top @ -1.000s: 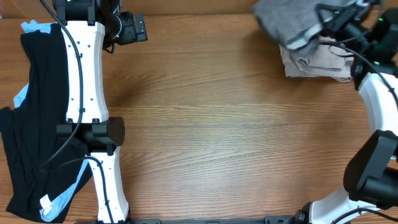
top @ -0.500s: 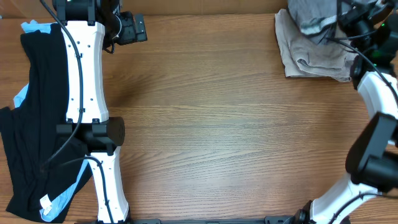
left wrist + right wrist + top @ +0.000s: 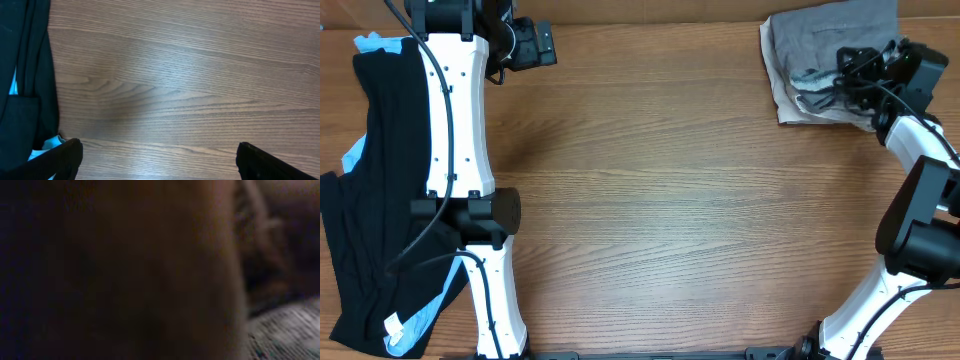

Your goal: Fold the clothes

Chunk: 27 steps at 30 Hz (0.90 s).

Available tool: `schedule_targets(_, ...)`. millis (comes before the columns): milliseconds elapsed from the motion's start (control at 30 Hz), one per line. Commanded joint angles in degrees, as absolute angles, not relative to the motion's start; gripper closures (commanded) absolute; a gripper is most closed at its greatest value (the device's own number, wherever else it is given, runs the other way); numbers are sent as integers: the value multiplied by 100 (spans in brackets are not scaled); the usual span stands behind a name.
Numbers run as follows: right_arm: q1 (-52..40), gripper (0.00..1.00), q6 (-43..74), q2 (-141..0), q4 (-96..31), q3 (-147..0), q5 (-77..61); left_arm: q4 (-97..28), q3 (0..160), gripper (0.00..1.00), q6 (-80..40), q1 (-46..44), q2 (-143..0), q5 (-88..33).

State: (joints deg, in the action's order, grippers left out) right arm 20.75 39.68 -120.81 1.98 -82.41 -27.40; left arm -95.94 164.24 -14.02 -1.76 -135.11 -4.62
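As the right gripper [image 3: 842, 78] settles, the grey shorts [image 3: 830, 25] have shifted onto the beige shorts [image 3: 782, 100].
Its grip I cannot tell; at the worktop's [image 3: 670, 200] far right corner, stacking looks done; left gripper [image 3: 157, 152] spread wide.

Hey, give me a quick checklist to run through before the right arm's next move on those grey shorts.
1. Grey shorts located: bunched on top of the beige shorts at the table's far right corner. Ok.
2. Right gripper down at the grey shorts: ok. Whether it actually grips them: cannot tell, since the right wrist view is dark and blurred.
3. Shorts laid flat for folding: not ok.
4. Bare table in the middle to spread them on: ok.
5. Left gripper open, nothing between its fingers: ok.
6. Black and light-blue garments at the left edge, apart from the shorts: ok.
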Motion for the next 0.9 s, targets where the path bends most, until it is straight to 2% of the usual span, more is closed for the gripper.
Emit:
schedule_targets(0,2255,41,3297,-11638,-261,-8366,-2628,-9561,16396,0,-1439,-154,-13452,-405)
schedule_targets(167,2423,38,2790,-11115,-1258,-8366,-2436,-9574,16396,0,-1439,-154,-13469,-405)
schedule_targets(233,2451,35,2112,-10554,-2106,-8374,-2058,-9574,16396,0,-1439,-154,-13469,-408)
schedule_targets(400,2412,31,1448,-9942,-2521,-8374,-1894,-9572,16396,0,-1439,-154,-13469,-405)
schedule_targets(567,2279,23,1131,-9725,-1826,-8374,-1457,-9574,16396,0,-1439,-154,-13472,-405)
schedule_targets(867,1839,23,-1,-10556,366,-8377,-729,-9570,16396,0,-1439,-154,-13472,-405)
